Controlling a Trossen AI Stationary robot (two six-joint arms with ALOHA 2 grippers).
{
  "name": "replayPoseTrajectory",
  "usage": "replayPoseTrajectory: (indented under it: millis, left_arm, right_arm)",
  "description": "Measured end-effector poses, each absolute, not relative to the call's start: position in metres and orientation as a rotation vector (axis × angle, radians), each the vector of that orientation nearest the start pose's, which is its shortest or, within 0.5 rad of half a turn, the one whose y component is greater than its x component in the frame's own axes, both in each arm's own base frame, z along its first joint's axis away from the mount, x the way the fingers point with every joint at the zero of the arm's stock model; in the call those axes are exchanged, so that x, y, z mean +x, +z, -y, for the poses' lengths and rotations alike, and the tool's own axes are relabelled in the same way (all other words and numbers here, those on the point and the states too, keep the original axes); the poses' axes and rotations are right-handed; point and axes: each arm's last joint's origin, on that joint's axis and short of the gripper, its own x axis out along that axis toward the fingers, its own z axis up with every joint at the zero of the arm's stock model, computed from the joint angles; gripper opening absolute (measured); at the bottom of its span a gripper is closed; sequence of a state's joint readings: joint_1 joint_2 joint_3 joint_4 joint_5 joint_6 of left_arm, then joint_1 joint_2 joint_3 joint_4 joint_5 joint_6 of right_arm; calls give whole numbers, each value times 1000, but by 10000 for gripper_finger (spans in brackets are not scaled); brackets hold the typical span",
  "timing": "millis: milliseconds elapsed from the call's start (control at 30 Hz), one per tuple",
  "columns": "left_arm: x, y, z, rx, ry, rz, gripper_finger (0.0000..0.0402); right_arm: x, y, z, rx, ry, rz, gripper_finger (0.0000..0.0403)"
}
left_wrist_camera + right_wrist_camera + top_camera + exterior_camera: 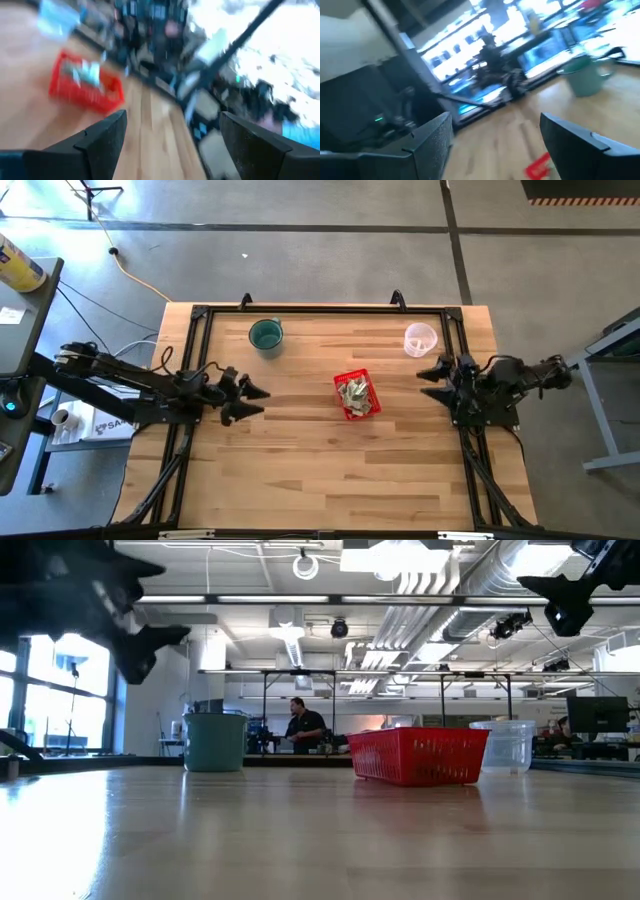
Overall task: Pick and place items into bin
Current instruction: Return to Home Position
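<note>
The red perforated basket stands on its base at the table's middle, and the crumpled pale green-and-whitish pieces lie inside it. It also shows in the low view and in the left wrist view. My left gripper is open and empty, raised over the table's left part, its fingers pointing right toward the basket. My right gripper is open and empty, raised at the table's right side, pointing left.
A teal cup stands at the table's far side, left of centre. A clear plastic cup stands at the far right, close to my right gripper. A black frame runs along the table's edges. Bare wood lies on the near half.
</note>
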State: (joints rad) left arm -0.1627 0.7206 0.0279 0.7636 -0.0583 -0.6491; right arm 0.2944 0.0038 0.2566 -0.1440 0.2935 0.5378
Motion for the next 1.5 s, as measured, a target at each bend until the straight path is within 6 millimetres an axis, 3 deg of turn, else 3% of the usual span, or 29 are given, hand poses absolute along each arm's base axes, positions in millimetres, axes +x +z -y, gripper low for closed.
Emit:
replayPoseTrajectory:
  millis: [167, 300, 467, 733, 900, 1100, 1333, 1400, 1500]
  left_arm:
    - [125, 180, 22, -652, -190, -104, 353]
    - [108, 185, 16, -620, -86, -114, 353]
    - [92, 189, 11, -558, -23, -29, 353]
    - [87, 172, 6, -630, 195, -134, 353]
    - [86, 169, 4, -745, 265, -147, 353]
    - [86, 169, 4, -736, 267, -148, 353]
    - [86, 169, 4, -730, 265, -144, 353]
    - [86, 169, 4, -707, 265, -144, 353]
    - [86, 170, 4, -521, 239, -155, 353]
  right_arm:
    - [59, 265, -4, 548, -95, 221, 293]
    - [54, 272, -1, 558, -150, 247, 293]
    - [62, 256, -5, 622, -75, 164, 293]
    - [74, 227, -6, 555, -147, 87, 293]
    - [74, 226, -6, 447, -172, 87, 293]
    - [74, 231, -4, 272, -228, 130, 293]
    - [73, 221, 1, 177, -430, 35, 293]
    - [72, 221, 1, 220, -456, 47, 293]
    - [72, 220, 2, 172, -467, 32, 293]
